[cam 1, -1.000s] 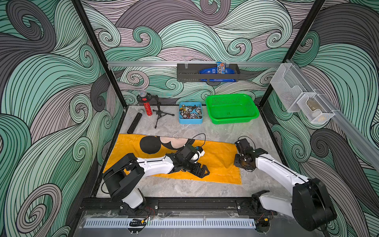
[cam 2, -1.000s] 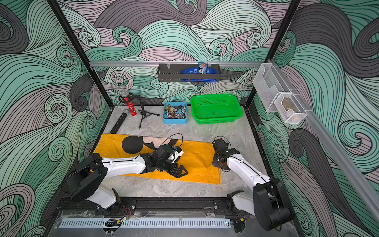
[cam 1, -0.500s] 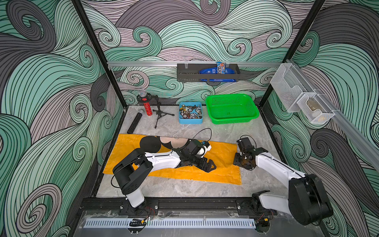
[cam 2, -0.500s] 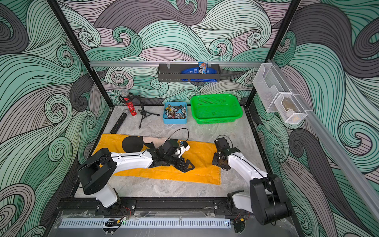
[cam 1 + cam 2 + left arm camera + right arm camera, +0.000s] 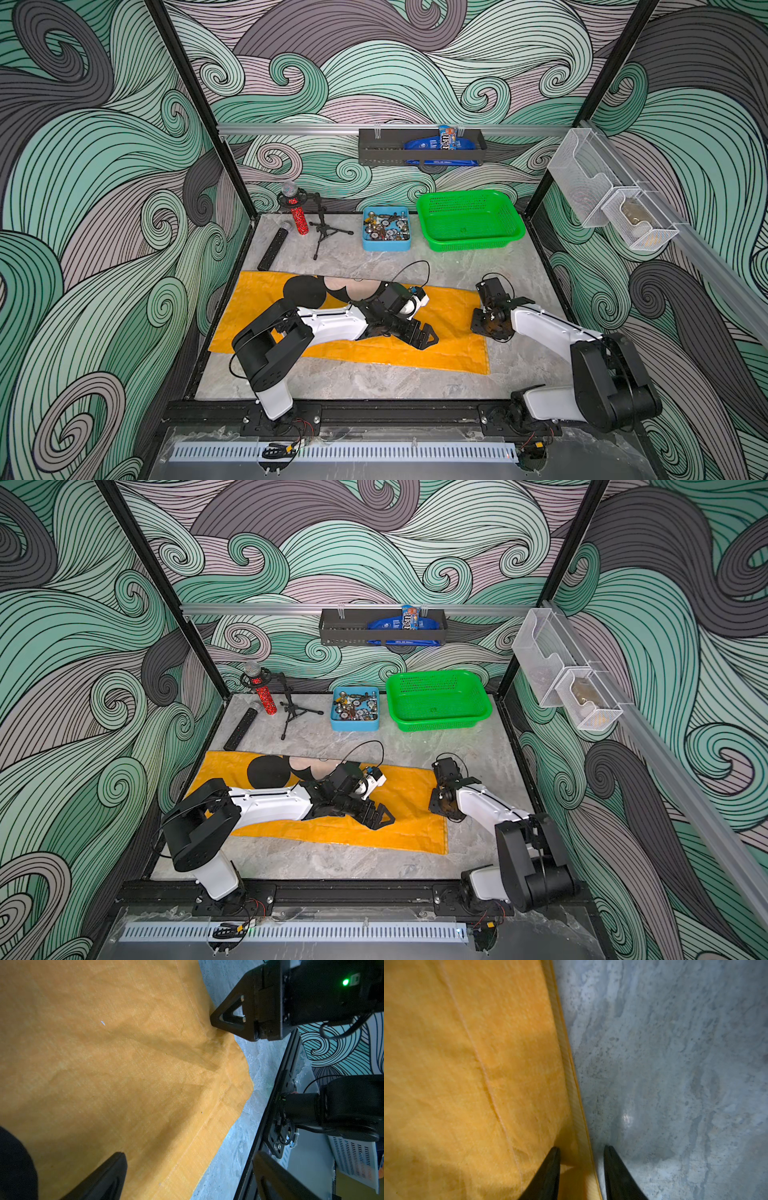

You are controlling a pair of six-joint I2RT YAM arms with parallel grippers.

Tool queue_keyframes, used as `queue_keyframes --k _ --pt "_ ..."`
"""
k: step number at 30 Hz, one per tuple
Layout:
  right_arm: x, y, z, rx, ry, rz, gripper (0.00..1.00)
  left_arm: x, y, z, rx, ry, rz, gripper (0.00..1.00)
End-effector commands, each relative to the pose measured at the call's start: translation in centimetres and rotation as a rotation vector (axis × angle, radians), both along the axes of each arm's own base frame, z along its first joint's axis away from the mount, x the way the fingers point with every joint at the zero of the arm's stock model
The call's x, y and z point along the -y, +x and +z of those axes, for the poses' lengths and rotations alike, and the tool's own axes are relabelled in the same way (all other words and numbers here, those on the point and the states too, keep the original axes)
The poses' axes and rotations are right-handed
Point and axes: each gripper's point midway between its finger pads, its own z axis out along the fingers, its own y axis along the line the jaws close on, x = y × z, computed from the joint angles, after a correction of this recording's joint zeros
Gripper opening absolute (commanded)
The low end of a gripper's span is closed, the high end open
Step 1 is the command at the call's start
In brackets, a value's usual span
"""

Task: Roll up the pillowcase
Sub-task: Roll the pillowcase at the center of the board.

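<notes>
Left gripper (image 5: 190, 1154), jaws spread wide, sits low over the mustard-yellow pillowcase (image 5: 451, 345), which we see lying flat and unrolled across the front of the grey marbled tabletop (image 5: 374, 384). Right gripper (image 5: 581, 1148), jaws narrowly parted, straddles the cloth's right-hand hem without clamping it.

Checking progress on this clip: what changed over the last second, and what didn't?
The left gripper, jaws wide open, slid across the pillowcase toward the right gripper, with its elbow swinging along. It took hold of nothing. The right gripper stayed at the pillowcase's end edge, with its fingers apart on either side of the hem. The pillowcase stayed flat, not yet rolled.
</notes>
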Motion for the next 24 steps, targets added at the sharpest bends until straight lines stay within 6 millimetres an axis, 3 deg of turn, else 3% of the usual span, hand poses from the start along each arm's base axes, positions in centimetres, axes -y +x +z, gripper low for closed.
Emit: queue_keyframes --k 1,5,9,12,18,24 --pt "-0.5 -1.9 -2.0 -0.088 -0.008 0.021 0.34 0.6 0.1 0.5 0.018 -0.018 -0.017 0.98" --pt "-1.1 -2.5 -2.8 -0.121 -0.017 0.051 0.26 0.4 -0.1 0.2 0.010 -0.010 -0.017 0.98" --pt "-1.2 -2.5 -2.8 -0.116 -0.020 0.060 0.08 0.1 -0.2 0.0 0.005 -0.007 -0.014 0.98" --pt "-1.2 -2.0 -2.2 -0.090 -0.024 0.069 0.01 0.1 -0.2 0.0 0.002 -0.006 -0.012 0.98" --pt "1.6 -0.6 0.2 -0.020 -0.117 -0.008 0.00 0.5 0.0 0.5 0.004 -0.017 -0.014 0.98" --pt "5.2 -0.5 1.9 0.003 -0.169 -0.099 0.00 1.2 0.5 2.0 0.022 -0.049 -0.011 0.98"
